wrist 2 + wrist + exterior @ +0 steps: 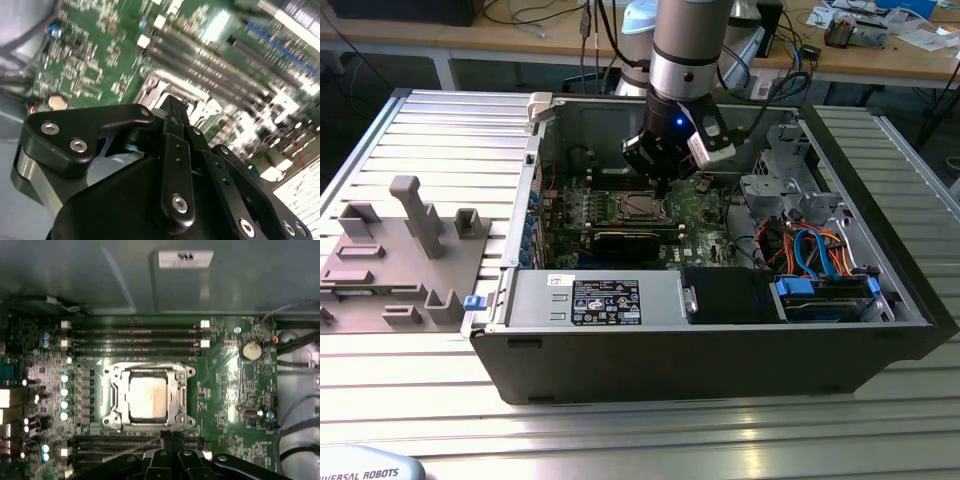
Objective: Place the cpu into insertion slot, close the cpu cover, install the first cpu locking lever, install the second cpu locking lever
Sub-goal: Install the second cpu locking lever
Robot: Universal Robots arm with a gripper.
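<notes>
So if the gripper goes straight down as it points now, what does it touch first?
Probably the edge of the cpu cover, or the green board just beside it. The gripper hangs over that edge; depth is unclear.

The exterior view looks down at an angle from off the arm onto the open computer case (700, 330) on the counter (440, 130). The first wrist view faces straight down, close over the green circuit board (235, 390). The second wrist view looks past the end effector (172, 107), tilted and nearer still, at that same board.

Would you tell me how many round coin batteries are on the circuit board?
1: the coin battery lies on the circuit board, apart from the cpu cover; the gripper may hide others.
</notes>
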